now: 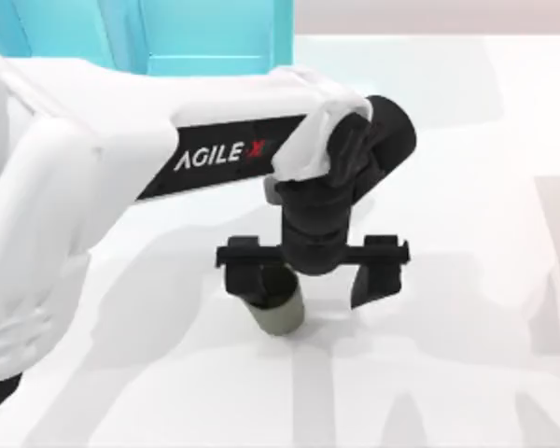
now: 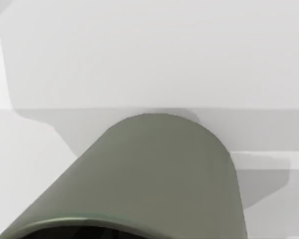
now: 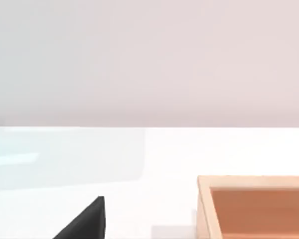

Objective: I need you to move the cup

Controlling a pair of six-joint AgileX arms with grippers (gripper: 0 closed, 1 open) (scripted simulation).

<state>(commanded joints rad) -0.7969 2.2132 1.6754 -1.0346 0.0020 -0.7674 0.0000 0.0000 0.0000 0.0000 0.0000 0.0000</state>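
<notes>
The cup (image 1: pixel 282 315) is a small olive-grey cylinder standing on the white table, just left of centre in the top view. My left gripper (image 1: pixel 313 291) hangs over it, open wide. One finger (image 1: pixel 252 277) sits above the cup's rim and hides part of it, while the other finger (image 1: pixel 373 282) stands apart to the right. In the left wrist view the cup (image 2: pixel 154 174) is very close, showing its matte side and a strip of its dark rim. A dark wedge of my right gripper (image 3: pixel 84 221) shows low in the right wrist view.
A teal block (image 1: pixel 205 37) stands at the table's back left, behind the left arm. In the right wrist view an open wooden box (image 3: pixel 254 206) rests on the white table. Bare tabletop lies to the right of the cup and in front of it.
</notes>
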